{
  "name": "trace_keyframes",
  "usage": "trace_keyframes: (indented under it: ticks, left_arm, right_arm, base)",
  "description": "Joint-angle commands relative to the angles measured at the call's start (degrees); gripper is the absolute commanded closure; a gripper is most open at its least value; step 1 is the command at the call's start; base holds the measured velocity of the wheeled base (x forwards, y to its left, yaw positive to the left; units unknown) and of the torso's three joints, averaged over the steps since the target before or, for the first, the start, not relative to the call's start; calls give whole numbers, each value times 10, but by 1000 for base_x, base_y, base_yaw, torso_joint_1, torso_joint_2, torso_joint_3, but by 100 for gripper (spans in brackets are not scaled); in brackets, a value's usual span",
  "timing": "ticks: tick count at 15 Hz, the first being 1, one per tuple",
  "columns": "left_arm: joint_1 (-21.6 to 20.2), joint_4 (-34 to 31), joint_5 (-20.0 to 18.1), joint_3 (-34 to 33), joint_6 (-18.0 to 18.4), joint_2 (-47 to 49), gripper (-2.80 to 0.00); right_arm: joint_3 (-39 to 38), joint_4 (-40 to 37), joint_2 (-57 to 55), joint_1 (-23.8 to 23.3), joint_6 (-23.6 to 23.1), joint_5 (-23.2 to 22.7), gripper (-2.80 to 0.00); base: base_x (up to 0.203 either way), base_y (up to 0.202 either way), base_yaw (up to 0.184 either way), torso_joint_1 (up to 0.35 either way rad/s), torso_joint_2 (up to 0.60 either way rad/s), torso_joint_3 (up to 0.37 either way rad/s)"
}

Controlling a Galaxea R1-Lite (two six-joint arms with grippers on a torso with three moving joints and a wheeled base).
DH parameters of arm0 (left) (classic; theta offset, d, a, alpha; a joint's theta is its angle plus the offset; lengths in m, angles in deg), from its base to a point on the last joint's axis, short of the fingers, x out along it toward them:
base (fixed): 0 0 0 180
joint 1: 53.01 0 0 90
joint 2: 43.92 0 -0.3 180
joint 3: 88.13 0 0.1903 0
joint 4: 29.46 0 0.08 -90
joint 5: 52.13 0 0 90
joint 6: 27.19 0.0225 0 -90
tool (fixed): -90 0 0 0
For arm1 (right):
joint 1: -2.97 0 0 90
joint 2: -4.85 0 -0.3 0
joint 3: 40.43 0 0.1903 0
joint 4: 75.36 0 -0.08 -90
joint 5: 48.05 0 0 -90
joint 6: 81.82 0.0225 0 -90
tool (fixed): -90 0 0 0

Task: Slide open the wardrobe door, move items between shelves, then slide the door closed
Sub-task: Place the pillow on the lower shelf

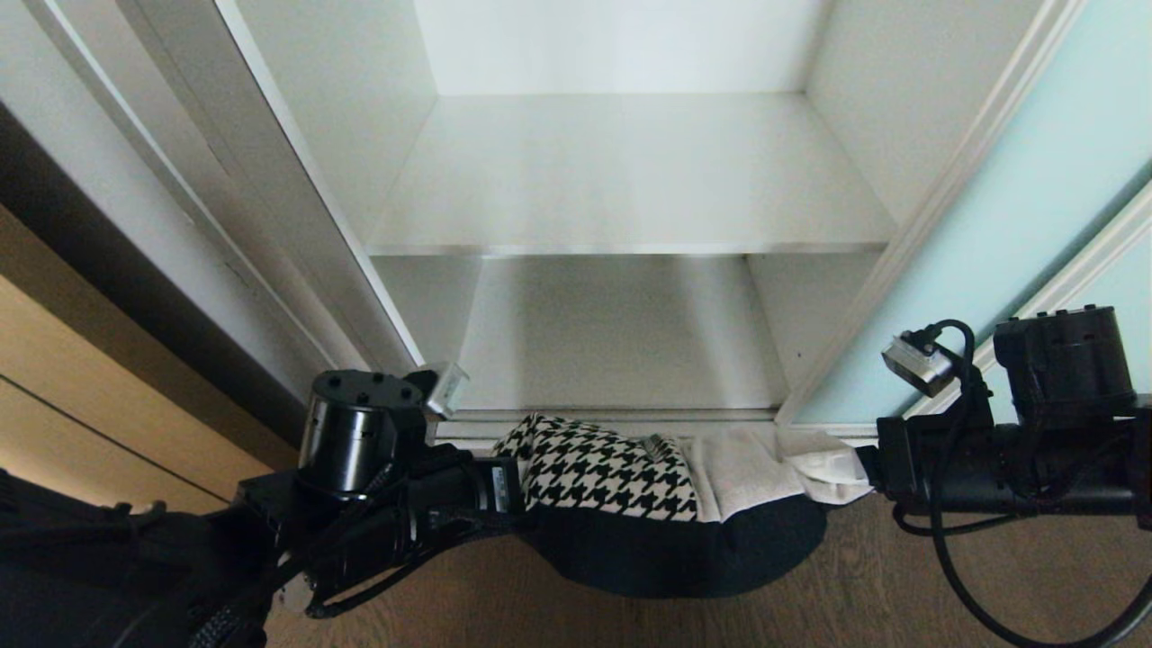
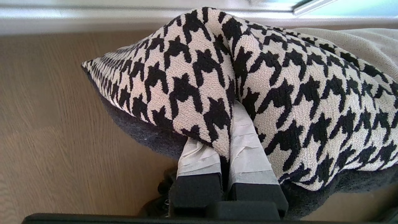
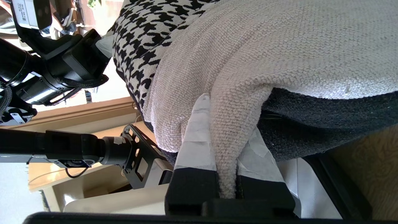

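You've got the left claw [image 2: 225,146] clamped on the houndstooth end [image 1: 601,470] and the right claw [image 3: 225,161] clamped on the cream end of one cushion [image 1: 747,468], at lower centre below the shelf [image 1: 630,180] straight above it, long axis left-right.

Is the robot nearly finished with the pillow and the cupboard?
Not yet. Done: the pale aqua frosted-glass sliding door is open. In hand: the left pincer grips the black-and-white houndstooth end, the right pincer the cream textured end of one cushion, held outside the wardrobe. Left: put it on a bare white shelf and close the door.
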Motion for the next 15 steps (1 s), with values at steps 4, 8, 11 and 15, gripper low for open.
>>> trace_keyframes:
  ticks: [4, 8, 11, 15]
  left_arm:
    - [0, 2, 0, 0, -2, -1, 0]
    - [1, 1, 0, 2, -1, 1, 0]
    - [1, 1, 0, 5, -1, 2, 0]
    - [1, 0, 0, 6, -1, 8, 0]
  right_arm:
    - [0, 1, 6, 0, 2, -3, 0]
    - [-1, 1, 7, 0, 2, -3, 0]
    - [-1, 1, 6, 0, 2, -3, 0]
    - [-1, 1, 4, 0, 2, -3, 0]
  base:
    - [0, 0, 0, 0, 4, -200]
    - [0, 0, 0, 3, 2, -199]
    - [0, 0, 0, 3, 2, -197]
    - [0, 0, 0, 3, 2, -199]
